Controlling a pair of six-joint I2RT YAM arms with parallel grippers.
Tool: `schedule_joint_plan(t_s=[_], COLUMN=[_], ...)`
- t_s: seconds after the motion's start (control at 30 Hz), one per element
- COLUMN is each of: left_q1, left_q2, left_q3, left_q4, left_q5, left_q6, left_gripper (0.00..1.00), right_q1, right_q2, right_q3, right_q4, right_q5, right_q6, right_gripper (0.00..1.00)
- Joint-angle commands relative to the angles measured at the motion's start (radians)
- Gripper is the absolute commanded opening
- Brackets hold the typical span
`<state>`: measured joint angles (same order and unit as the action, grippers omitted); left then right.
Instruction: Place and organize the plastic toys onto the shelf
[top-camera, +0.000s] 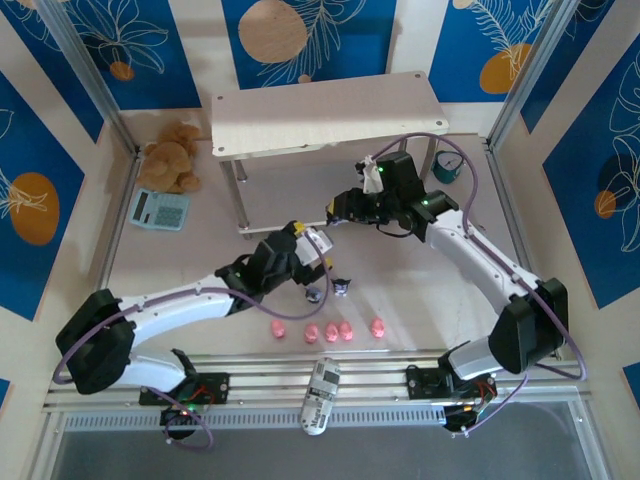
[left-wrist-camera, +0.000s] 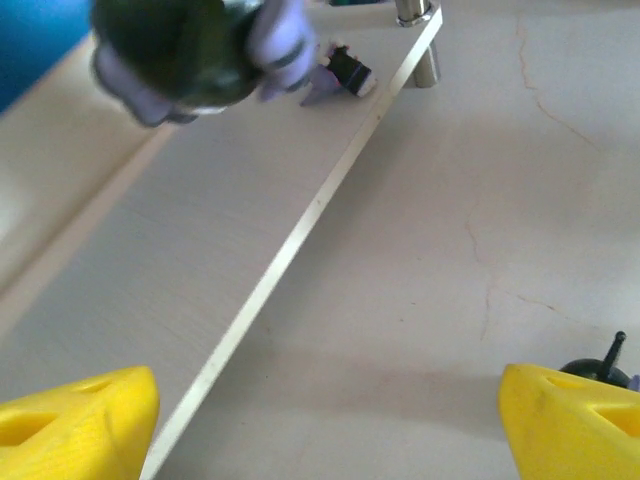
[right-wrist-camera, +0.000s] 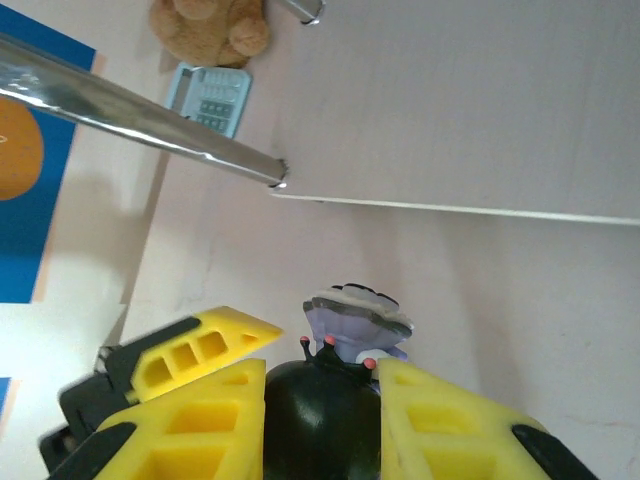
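My right jaws are closed on a purple-and-white figurine (right-wrist-camera: 325, 405). The yellow fingers (right-wrist-camera: 210, 410) pinch its round dark body from both sides, and its pale top pokes out past the tips. My left jaws stand wide apart with nothing between them, well above the surface (top-camera: 170, 250) in front of the shelf (top-camera: 330, 110).

Outward from the right jaws, the front edge of the lower board (right-wrist-camera: 480, 100) lies at 12 o'clock, close but not yet under the toy. A silver leg (right-wrist-camera: 140, 120) crosses at 10 o'clock. In the left wrist view another small figurine (left-wrist-camera: 345, 70) seems to lie on that board already, near a leg.

From above, the shelf stands at 12 o'clock on the surface. Two dark figurines (top-camera: 342, 287) sit near the centre by my left jaws, and five pink pigs (top-camera: 311, 332) line up at 6 o'clock. The teddy bear (top-camera: 172, 155) and a pale blue calculator (top-camera: 160, 208) are off at 10 o'clock.

To do this placement well, I'd carry the toy forward past the board's edge, keeping it low enough to pass under the top board and clear of the leg. I'd set it down beside the one lying there. I'd part the left jaws only once its base bears on the wood — that round body looks ready to roll. My left arm is close by, so I'd have it take the toy from my right jaws first.
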<state>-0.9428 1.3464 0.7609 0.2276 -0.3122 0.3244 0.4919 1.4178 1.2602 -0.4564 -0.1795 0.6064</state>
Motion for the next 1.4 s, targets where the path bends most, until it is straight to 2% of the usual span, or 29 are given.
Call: schedule_joint_plan(t_s=[0.0, 0.1, 0.17, 0.27, 0.33, 0.4, 0.47, 0.7, 0.93, 1.2, 1.27, 1.37], left_q1=[-0.078, -0.136, -0.149, -0.161, -0.166, -0.166, -0.166, -0.169, -0.184, -0.183, -0.183, -0.184], left_q2=[-0.017, -0.023, -0.032, -0.041, -0.056, -0.084, -0.107, -0.143, -0.104, -0.073, -0.072, -0.085], left_q3=[-0.022, -0.072, -0.093, -0.089, -0.089, -0.089, -0.084, -0.045, -0.012, 0.016, 0.017, 0.012], left_q4=[0.163, 0.328, 0.395, 0.409, 0.414, 0.402, 0.380, 0.216, 0.170, 0.167, 0.158, 0.148], left_q5=[-0.277, -0.372, -0.384, -0.392, -0.385, -0.361, -0.337, -0.261, -0.238, -0.245, -0.245, -0.248], left_q6=[0.139, 0.210, 0.221, 0.218, 0.214, 0.201, 0.191, 0.140, 0.132, 0.143, 0.143, 0.138], left_gripper=[0.87, 0.87, 0.88, 0.87, 0.83, 0.70, 0.67, 0.70, 0.74, 0.74, 0.70, 0.47], right_q1=[0.031, 0.053, 0.067, 0.085, 0.096, 0.107, 0.116, 0.116, 0.134, 0.178, 0.189, 0.197], right_q2=[-0.047, -0.071, -0.084, -0.098, -0.102, -0.108, -0.119, -0.146, -0.144, -0.158, -0.163, -0.161], right_q3=[-0.017, -0.038, -0.053, -0.079, -0.090, -0.102, -0.116, -0.125, -0.113, -0.109, -0.105, -0.097], right_q4=[-0.082, -0.102, -0.105, -0.091, -0.081, -0.067, -0.046, -0.015, 0.015, 0.022, 0.021, 0.014], right_q5=[0.040, 0.068, 0.086, 0.100, 0.101, 0.103, 0.105, 0.122, 0.103, 0.115, 0.123, 0.129], right_q6=[0.065, 0.087, 0.106, 0.143, 0.166, 0.187, 0.202, 0.222, 0.252, 0.263, 0.262, 0.257], right_gripper=[0.00, 0.00, 0.00, 0.00, 0.00, 0.00, 0.00, 0.00, 0.00, 0.00, 0.00, 0.00])
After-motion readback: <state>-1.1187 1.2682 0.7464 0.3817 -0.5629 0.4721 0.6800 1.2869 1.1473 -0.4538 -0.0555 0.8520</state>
